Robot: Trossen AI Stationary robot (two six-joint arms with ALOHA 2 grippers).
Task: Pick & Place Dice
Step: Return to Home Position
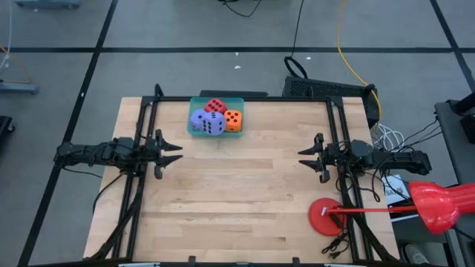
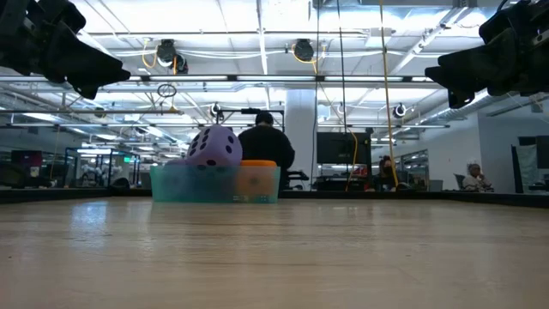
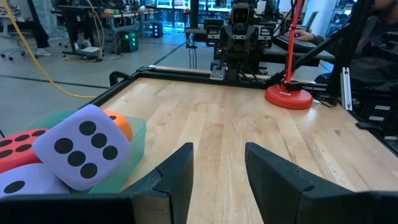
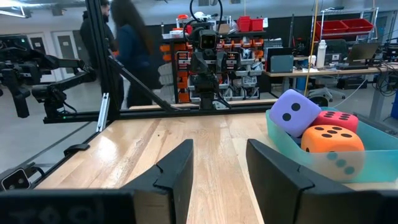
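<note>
I saw all four dice heaped in the teal tray [image 1: 196, 102] at the upper middle of the high view, near the top edge of the counter [image 1: 245, 200]. The red die [image 1: 216, 106] lay toward the top of the tray and the orange die [image 1: 233, 119] at its right side. The purple pair filled the left. In the left wrist view the upper purple die [image 3: 84, 146] rested on the lower purple die [image 3: 23, 184], touching the red one beside it.

The left end effector [image 1: 178, 152] hung at the left middle of the high view, below and left of the tray and apart from it. Its fingers were released, with only bare wood between them. The right end effector [image 1: 303, 159] hung at the right middle, facing the left one across the counter, also released and grasping nothing. In the low view both showed in the upper corners, off the surface.

A red stand base [image 1: 324, 216] sat at the lower right. A person [image 2: 266, 142] in dark clothing showed beyond the tray in the low view.
</note>
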